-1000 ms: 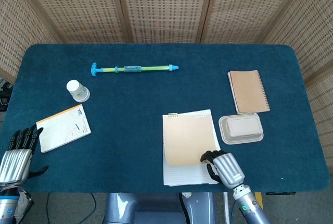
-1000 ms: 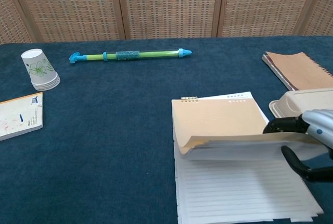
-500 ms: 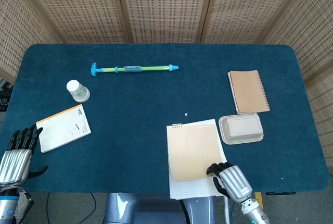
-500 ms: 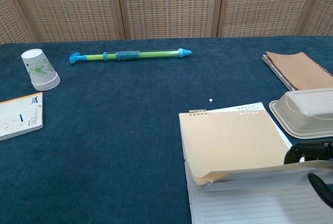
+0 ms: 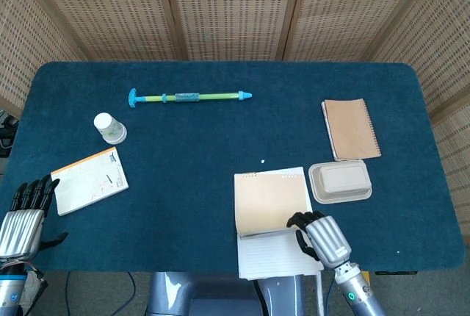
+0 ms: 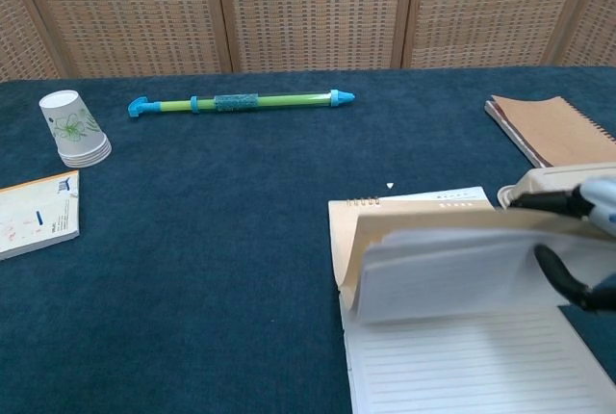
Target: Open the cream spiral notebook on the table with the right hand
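Observation:
The cream spiral notebook [image 5: 269, 200] lies near the table's front edge, its spiral binding on the far side. My right hand [image 5: 322, 237] grips the near right corner of the cover and some sheets. In the chest view the cover [image 6: 433, 229] is lifted and curled back, baring a lined page [image 6: 472, 366]. There my right hand [image 6: 595, 212] has dark fingers [image 6: 558, 277] under the raised sheets and others on top. My left hand [image 5: 25, 219] hovers off the table's front left corner, fingers spread, holding nothing.
A cream lidded container [image 5: 340, 181] sits just right of the notebook, close to my right hand. A brown spiral notebook [image 5: 350, 128] lies behind it. A green and blue tube [image 5: 189, 97], a paper cup [image 5: 110, 128] and a booklet [image 5: 89, 180] lie to the left.
The notebook first slid toward the table's front edge. Since then my right hand has raised the cover and sheets higher and further back, baring more of the lined page. The left hand stayed still.

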